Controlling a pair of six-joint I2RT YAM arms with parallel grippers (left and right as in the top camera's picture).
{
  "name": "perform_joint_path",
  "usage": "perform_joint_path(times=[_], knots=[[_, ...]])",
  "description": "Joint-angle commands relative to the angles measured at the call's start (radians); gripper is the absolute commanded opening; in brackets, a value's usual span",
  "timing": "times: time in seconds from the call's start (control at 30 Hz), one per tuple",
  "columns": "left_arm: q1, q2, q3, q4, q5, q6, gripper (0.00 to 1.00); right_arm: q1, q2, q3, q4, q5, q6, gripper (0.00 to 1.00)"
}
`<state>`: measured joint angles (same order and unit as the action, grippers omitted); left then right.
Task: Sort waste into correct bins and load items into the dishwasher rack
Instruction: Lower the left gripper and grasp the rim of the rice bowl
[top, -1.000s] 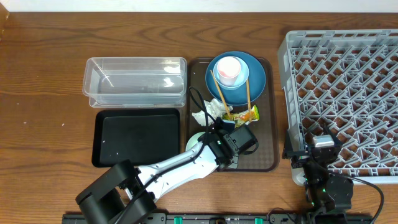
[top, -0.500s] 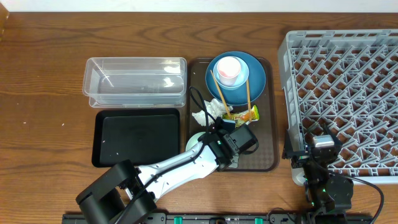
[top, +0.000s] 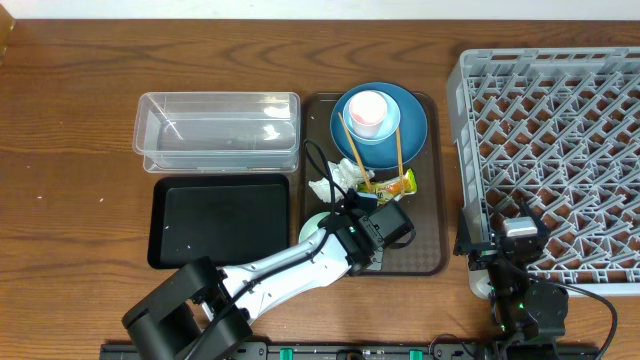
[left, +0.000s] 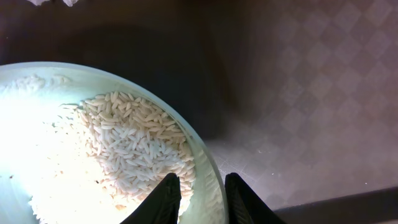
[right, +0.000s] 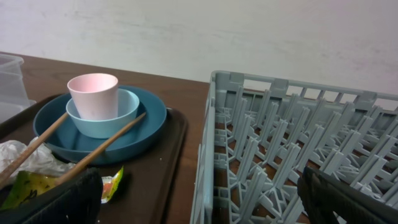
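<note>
My left gripper (left: 202, 193) is shut on the rim of the mint-green bowl (left: 205, 155), which holds white rice (left: 137, 143). The bowl (top: 314, 222) sits at the front left of the brown tray, half hidden under my left gripper (top: 372, 238). The pink cup (top: 367, 110) stands in the light-blue bowl (right: 124, 109) on the dark-blue plate (top: 410, 125). Chopsticks (top: 398, 150) lean across the plate. The napkin (top: 345, 175) and snack wrapper (top: 395, 185) lie in front of the plate. My right gripper (top: 518, 235) is open and empty at the grey rack's (top: 550, 140) front left corner.
The brown serving tray (top: 425, 230) holds the dishes and waste. The clear tub (top: 218, 130) stands left of it. The black tray (top: 220, 222) lies in front of the tub. The rack fills the right side.
</note>
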<state>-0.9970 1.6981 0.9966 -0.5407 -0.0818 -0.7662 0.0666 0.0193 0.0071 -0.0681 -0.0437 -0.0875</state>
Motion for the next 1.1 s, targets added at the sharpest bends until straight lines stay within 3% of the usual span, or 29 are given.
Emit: perform_joint_path(times=[0.0, 0.47, 0.63, 1.07], knots=[[-0.003, 0.014, -0.011, 0.000, -0.016, -0.018, 0.28, 0.006, -0.002, -0.002, -0.004, 0.010, 0.004, 0.99], [-0.003, 0.014, -0.011, -0.006, -0.016, -0.018, 0.20, 0.006, -0.001, -0.002, -0.004, 0.010, 0.004, 0.99], [-0.003, 0.013, -0.011, -0.026, -0.016, -0.018, 0.09, 0.006, -0.002, -0.002, -0.004, 0.010, 0.004, 0.99], [-0.003, -0.016, -0.002, -0.034, 0.019, 0.013, 0.06, 0.006, -0.002, -0.002, -0.004, 0.010, 0.004, 0.99]])
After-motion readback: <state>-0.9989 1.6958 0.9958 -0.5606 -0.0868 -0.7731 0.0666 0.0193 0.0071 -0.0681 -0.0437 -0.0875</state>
